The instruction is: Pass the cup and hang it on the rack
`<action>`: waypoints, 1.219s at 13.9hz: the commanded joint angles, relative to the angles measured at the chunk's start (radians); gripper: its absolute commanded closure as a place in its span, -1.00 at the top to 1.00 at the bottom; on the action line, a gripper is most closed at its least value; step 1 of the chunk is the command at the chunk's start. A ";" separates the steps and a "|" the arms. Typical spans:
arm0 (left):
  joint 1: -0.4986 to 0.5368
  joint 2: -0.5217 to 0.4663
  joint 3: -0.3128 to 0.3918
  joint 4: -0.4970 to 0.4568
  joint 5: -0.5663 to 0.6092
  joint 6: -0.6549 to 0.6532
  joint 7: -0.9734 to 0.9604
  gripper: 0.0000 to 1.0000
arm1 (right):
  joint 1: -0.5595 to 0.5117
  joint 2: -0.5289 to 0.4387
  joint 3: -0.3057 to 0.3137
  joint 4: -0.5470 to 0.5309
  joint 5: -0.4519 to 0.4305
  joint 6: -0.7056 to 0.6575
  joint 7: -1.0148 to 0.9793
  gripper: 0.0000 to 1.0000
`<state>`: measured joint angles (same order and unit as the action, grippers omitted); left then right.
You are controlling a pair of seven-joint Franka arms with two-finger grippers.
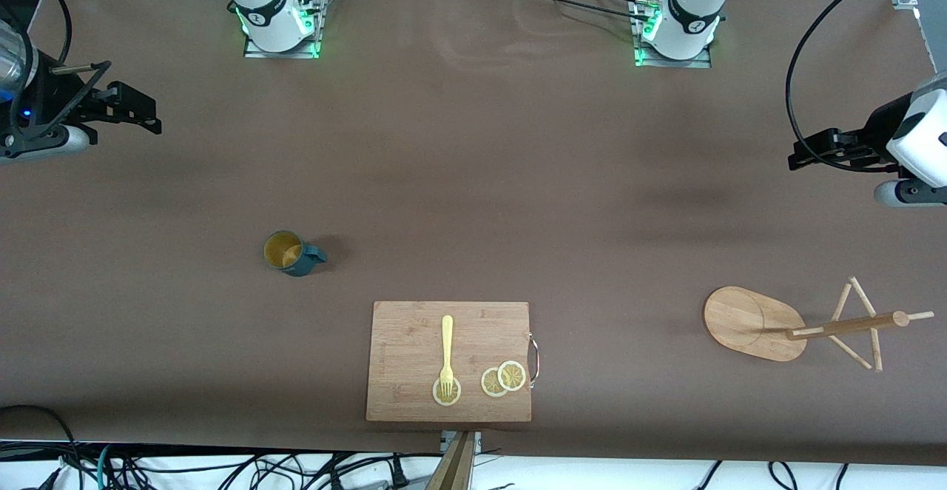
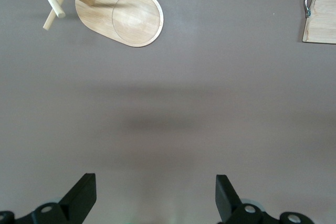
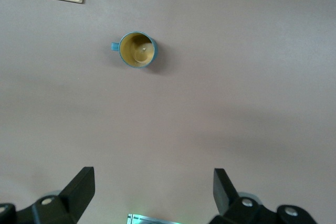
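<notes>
The right gripper (image 1: pixel 152 121) hangs in the air over bare table at the right arm's end, its two fingers (image 3: pixel 79 190) spread wide with nothing between them and nothing touching them. The left gripper (image 1: pixel 797 157) hangs over bare table at the left arm's end in the same way, fingers (image 2: pixel 81 196) spread wide and holding nothing. Both arms wait, well apart from everything on the table.

The cup (image 1: pixel 291 252) stands upright on the table (image 1: pixel 473 142) toward the right arm's end, its yellow inside showing and its handle pointing toward the middle of the table. It touches nothing else.

The rack (image 1: pixel 799 321) stands toward the left arm's end. Its oval base (image 2: pixel 123 19) lies flat on the table; the post and pegs seem to rise straight up from it, though from the high camera they look slanted and I cannot be sure.

Between cup and rack, nearer the front camera than the cup, lies a cutting board (image 1: pixel 414 342). On it are a yellow fork (image 1: pixel 447 349), its tines on one lemon slice (image 1: pixel 446 394), and two more overlapping slices (image 1: pixel 504 378) beside it.
</notes>
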<state>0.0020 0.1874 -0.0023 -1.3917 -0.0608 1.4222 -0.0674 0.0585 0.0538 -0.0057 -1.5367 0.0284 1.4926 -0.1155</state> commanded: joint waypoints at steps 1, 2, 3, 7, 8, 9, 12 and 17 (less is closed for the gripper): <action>0.007 0.004 -0.004 0.013 0.001 -0.002 0.011 1.00 | 0.009 -0.008 -0.004 0.004 -0.011 -0.012 0.000 1.00; 0.007 0.003 -0.004 0.013 0.001 -0.002 0.011 1.00 | 0.009 -0.008 -0.002 0.004 -0.012 -0.012 0.002 1.00; 0.007 0.003 -0.004 0.011 0.001 -0.002 0.011 1.00 | 0.009 -0.008 -0.002 0.004 -0.012 -0.009 0.001 1.00; 0.007 0.003 -0.004 0.013 0.001 -0.002 0.011 1.00 | 0.008 -0.003 -0.002 0.003 -0.012 -0.008 -0.004 1.00; 0.009 0.003 -0.004 0.011 0.001 -0.002 0.011 1.00 | 0.009 0.003 -0.002 0.000 -0.015 -0.009 -0.006 1.00; 0.009 0.003 -0.004 0.013 0.001 -0.002 0.011 1.00 | 0.008 0.004 -0.002 -0.009 -0.019 -0.009 0.000 1.00; 0.009 0.004 -0.004 0.013 0.001 -0.002 0.011 1.00 | 0.011 0.026 -0.002 -0.074 -0.036 0.062 0.007 1.00; 0.012 0.004 -0.004 0.013 -0.001 -0.002 0.011 1.00 | 0.033 0.064 0.001 -0.423 -0.035 0.563 0.065 1.00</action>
<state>0.0058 0.1883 -0.0020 -1.3915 -0.0608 1.4222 -0.0674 0.0653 0.1239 -0.0049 -1.8181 0.0140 1.8916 -0.0990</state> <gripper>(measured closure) 0.000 0.000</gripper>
